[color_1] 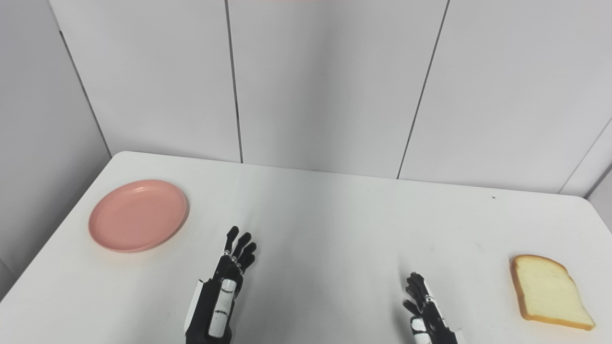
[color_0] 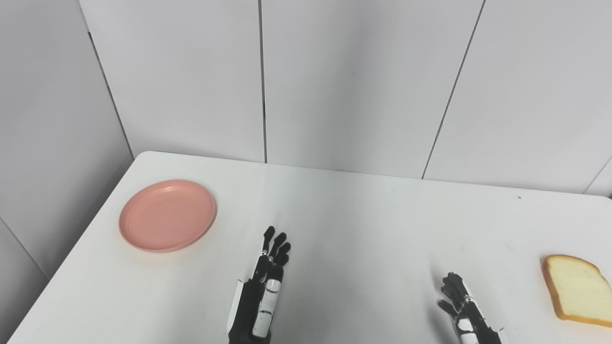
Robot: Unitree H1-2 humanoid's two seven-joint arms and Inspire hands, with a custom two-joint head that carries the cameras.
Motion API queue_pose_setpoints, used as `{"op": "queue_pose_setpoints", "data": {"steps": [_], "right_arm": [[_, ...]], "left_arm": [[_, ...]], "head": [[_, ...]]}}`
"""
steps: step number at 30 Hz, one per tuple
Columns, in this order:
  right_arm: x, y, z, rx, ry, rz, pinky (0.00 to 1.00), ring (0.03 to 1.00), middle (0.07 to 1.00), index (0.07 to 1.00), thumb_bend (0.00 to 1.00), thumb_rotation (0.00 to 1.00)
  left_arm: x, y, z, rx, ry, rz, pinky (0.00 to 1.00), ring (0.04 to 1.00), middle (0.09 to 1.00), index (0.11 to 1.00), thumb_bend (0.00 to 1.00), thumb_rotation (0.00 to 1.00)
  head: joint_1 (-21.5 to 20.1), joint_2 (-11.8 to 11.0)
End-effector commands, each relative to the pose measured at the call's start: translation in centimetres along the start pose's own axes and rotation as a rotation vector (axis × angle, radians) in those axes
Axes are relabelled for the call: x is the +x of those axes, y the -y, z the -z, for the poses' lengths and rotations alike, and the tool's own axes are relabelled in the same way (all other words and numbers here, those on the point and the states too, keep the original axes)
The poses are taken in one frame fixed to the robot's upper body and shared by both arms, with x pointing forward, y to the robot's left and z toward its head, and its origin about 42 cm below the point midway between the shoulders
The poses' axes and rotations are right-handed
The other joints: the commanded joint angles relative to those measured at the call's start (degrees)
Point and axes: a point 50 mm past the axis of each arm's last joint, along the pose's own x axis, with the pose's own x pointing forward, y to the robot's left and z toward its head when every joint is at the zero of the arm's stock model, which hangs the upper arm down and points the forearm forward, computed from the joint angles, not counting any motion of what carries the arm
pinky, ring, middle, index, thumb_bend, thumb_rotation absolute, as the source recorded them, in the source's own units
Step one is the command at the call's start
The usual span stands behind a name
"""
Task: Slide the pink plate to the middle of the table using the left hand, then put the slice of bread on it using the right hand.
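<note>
Left hand [color_0: 265, 282]: black and white, entering from the bottom edge left of centre; fingers [color_0: 277, 243] extended, spread apart, pointing away toward the far wall, grasping nothing, tips over bare table surface; whether the hand rests on the surface or hangs just above it cannot be told. Right hand [color_1: 423, 306]: same make, entering from the bottom edge right of centre, only partly in frame; fingers [color_1: 415, 285] loosely spread and a little curled, released, grasping nothing. Pink plate [color_0: 168, 215]: round, shallow, flat on the table, set near the left edge toward the far left corner; nothing lying on it; apart from the left hand, which sits nearer the camera and to the plate's right. Slice of bread [color_1: 550, 292]: pale crumb with a tan crust, lying flat near the right edge of the table; in the left eye view cut off by the picture's right border; to the right of the right hand, apart from it. Table [color_0: 363, 224]: white, smooth, with a rounded far left corner; the stretch between the two hands bare; a small dark speck near the far right. Wall [color_1: 325, 81]: pale grey panels behind the table, divided by thin dark seams, some upright, some slanting; a further panel at an angle along the left side.
</note>
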Motion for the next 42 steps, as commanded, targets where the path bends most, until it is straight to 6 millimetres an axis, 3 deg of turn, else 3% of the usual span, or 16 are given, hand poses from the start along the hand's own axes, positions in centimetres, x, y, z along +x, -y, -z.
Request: {"op": "queue_pose_setpoints", "data": {"steps": [1, 8, 11, 16, 19, 25, 29, 34, 37, 42], "right_arm": [[-0.3, -0.8, 1.0, 0.013, -0.020, -0.003, 0.88, 0.926, 0.932, 0.933, 0.80, 1.00], [-0.5, -1.0, 0.8, 0.014, -0.014, -0.004, 0.86, 0.914, 0.921, 0.923, 0.80, 1.00], [-0.5, -1.1, 0.8, 0.019, -0.014, -0.009, 0.86, 0.911, 0.914, 0.916, 0.80, 1.00], [-0.6, -1.2, 0.8, 0.022, -0.016, -0.015, 0.86, 0.905, 0.906, 0.914, 0.80, 1.00], [-0.6, -1.2, 0.8, 0.025, -0.017, -0.016, 0.86, 0.902, 0.903, 0.917, 0.79, 1.00], [-0.6, -1.3, 0.7, 0.031, -0.020, -0.016, 0.84, 0.896, 0.896, 0.911, 0.79, 1.00], [-0.6, -1.2, 0.7, 0.023, -0.024, -0.018, 0.84, 0.893, 0.896, 0.909, 0.81, 1.00], [-0.7, -1.2, 0.7, 0.028, -0.024, -0.018, 0.84, 0.894, 0.898, 0.914, 0.80, 1.00], [-0.7, -1.2, 0.7, 0.027, -0.024, -0.014, 0.83, 0.885, 0.891, 0.909, 0.80, 1.00], [-0.7, -1.1, 0.7, 0.019, -0.021, -0.018, 0.82, 0.876, 0.884, 0.908, 0.80, 1.00]], "left_arm": [[1.0, -1.3, -1.2, 0.018, 0.059, -0.020, 0.93, 0.918, 0.931, 0.921, 0.75, 0.87], [7.4, -5.4, -7.3, 0.122, 0.295, -0.095, 0.86, 0.835, 0.807, 0.766, 0.81, 0.94], [9.5, -7.1, -8.6, 0.152, 0.359, -0.143, 0.82, 0.777, 0.723, 0.654, 0.82, 0.92], [12.7, -11.6, -8.9, 0.232, 0.422, -0.209, 0.82, 0.768, 0.720, 0.659, 0.86, 0.92], [13.9, -13.6, -9.3, 0.244, 0.429, -0.234, 0.83, 0.778, 0.741, 0.669, 0.85, 0.93], [16.3, -16.1, -12.0, 0.261, 0.467, -0.258, 0.80, 0.769, 0.742, 0.682, 0.87, 0.91], [17.9, -18.9, -13.2, 0.283, 0.434, -0.259, 0.82, 0.782, 0.750, 0.686, 0.93, 0.91], [19.0, -22.6, -14.1, 0.280, 0.383, -0.307, 0.85, 0.810, 0.754, 0.653, 0.93, 0.90], [19.4, -24.3, -14.4, 0.284, 0.365, -0.330, 0.81, 0.793, 0.747, 0.663, 0.91, 0.89], [20.1, -26.9, -13.5, 0.280, 0.298, -0.363, 0.83, 0.816, 0.777, 0.687, 0.91, 0.87]], "head": [[-0.3, 0.2], [-0.3, 0.7], [-0.3, 0.8], [-0.2, 0.9], [-0.3, 1.0], [-0.3, 1.2], [-0.2, 1.3], [-0.1, 1.6], [-0.1, 1.8], [0.1, 1.8]]}}
